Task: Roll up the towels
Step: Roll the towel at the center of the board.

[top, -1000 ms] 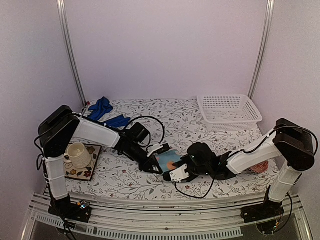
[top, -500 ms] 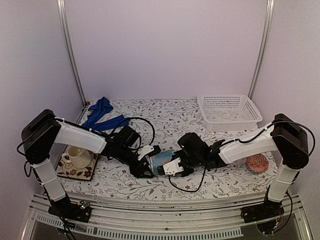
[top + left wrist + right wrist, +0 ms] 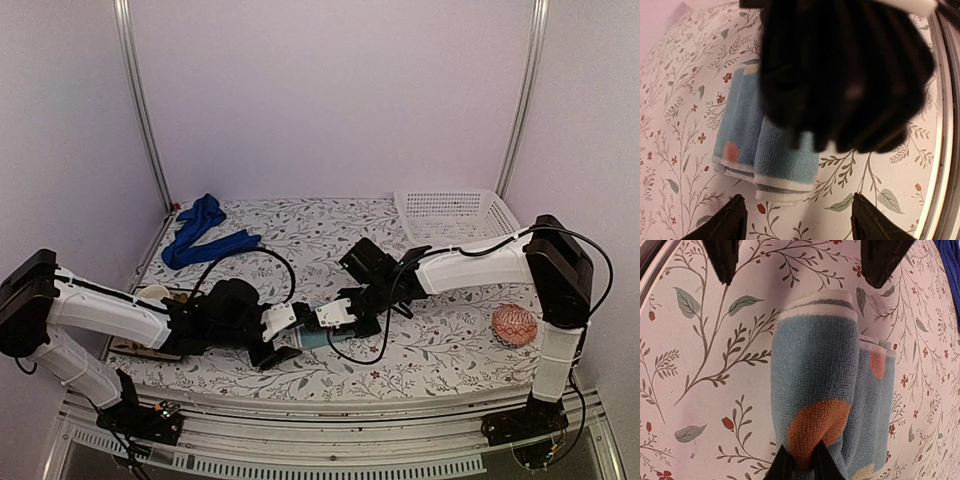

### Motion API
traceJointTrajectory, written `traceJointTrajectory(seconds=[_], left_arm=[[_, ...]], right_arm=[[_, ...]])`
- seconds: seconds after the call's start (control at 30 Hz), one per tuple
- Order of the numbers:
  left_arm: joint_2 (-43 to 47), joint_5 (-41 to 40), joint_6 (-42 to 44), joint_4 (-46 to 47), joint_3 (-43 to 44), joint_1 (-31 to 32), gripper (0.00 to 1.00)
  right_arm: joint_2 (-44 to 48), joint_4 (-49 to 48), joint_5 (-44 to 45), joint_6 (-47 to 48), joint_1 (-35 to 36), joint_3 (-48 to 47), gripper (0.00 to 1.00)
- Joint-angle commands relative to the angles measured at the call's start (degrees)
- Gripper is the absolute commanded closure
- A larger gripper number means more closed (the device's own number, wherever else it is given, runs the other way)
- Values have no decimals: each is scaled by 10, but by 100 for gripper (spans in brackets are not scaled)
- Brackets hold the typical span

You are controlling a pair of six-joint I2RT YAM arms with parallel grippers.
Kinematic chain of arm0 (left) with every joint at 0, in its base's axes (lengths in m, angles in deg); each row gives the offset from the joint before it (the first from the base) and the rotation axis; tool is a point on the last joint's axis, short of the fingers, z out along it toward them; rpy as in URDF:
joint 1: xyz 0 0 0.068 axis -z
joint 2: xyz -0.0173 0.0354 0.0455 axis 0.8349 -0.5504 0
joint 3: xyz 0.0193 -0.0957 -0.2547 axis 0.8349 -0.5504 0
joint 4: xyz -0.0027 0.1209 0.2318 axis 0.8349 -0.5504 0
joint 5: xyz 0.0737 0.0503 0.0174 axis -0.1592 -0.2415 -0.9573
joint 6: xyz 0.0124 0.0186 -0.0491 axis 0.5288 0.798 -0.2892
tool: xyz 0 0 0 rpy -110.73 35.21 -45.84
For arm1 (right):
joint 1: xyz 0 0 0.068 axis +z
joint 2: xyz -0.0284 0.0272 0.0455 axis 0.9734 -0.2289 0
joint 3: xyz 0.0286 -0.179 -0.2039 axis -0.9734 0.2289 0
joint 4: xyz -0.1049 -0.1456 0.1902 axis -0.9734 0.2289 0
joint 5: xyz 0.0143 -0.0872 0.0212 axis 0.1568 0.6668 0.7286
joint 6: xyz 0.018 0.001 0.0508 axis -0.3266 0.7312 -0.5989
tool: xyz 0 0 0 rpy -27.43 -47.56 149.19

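The light-blue towel [image 3: 312, 338] lies near the front middle of the table as a short, loosely rolled bundle with white and orange marks [image 3: 815, 390]. My right gripper [image 3: 804, 465] is shut on its near end, pinching the orange patch; from above the right gripper [image 3: 328, 322] sits over the bundle. My left gripper [image 3: 800, 222] is open, its fingertips [image 3: 735, 220] either side of the towel's [image 3: 765, 135] striped end and clear of it; from above the left gripper [image 3: 285, 340] sits at the towel's left. The royal-blue towel [image 3: 205, 232] lies unrolled at the back left.
A white basket [image 3: 455, 215] stands at the back right. A pink-red patterned ball [image 3: 515, 325] rests at the right. A cup [image 3: 152, 293] on a coaster is mostly hidden behind my left arm. The table's front rail [image 3: 940, 150] runs close to the towel.
My left gripper opened, let go of the light-blue towel and drew back slightly, rising a little. The right gripper closed further on the towel and shifted left and back.
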Motion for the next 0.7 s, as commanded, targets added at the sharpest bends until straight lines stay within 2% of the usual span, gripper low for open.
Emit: traceJointTrajectory(seconds=[0.0,0.33,0.67], left_arm=[[21,-106,43,90,-33,46,28],[1,-186,124,151,-65,123,32],[-105,-265,161,152,-12,145,34]], right_arm=[[-37,120,-73,-28,-13,-56,87],[-85,226,-152,-33,-42,-138,87],[-120,271,-173,-29,-50,-181,87]])
